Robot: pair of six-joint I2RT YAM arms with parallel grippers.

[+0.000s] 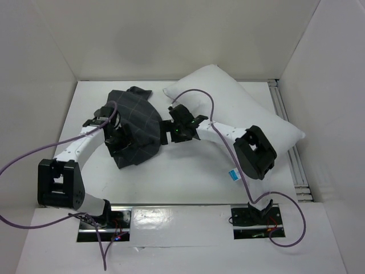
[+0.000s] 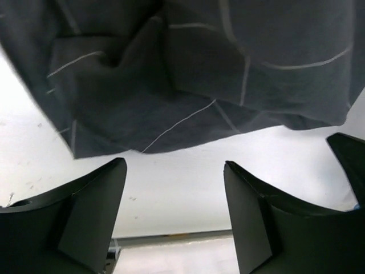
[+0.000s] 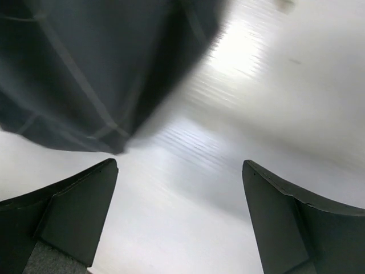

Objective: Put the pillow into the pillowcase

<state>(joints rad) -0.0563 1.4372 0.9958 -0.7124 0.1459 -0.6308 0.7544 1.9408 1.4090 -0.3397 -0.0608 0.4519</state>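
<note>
A white table (image 1: 188,177) lay beneath the left gripper (image 1: 118,144) and the right gripper (image 1: 167,133). White walls (image 1: 171,40) stood beyond them and on either side. Well to the right gripper's right, a grooved metal rail (image 1: 300,177) ran along the table's edge. Behind that gripper, a small blue-and-white label (image 1: 234,174) lay on the table.

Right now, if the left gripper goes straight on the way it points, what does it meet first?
Most likely the pillowcase: in the left wrist view its dark checked cloth fills the space ahead of the open left gripper. Depth is unclear, so the table might come first.
</note>
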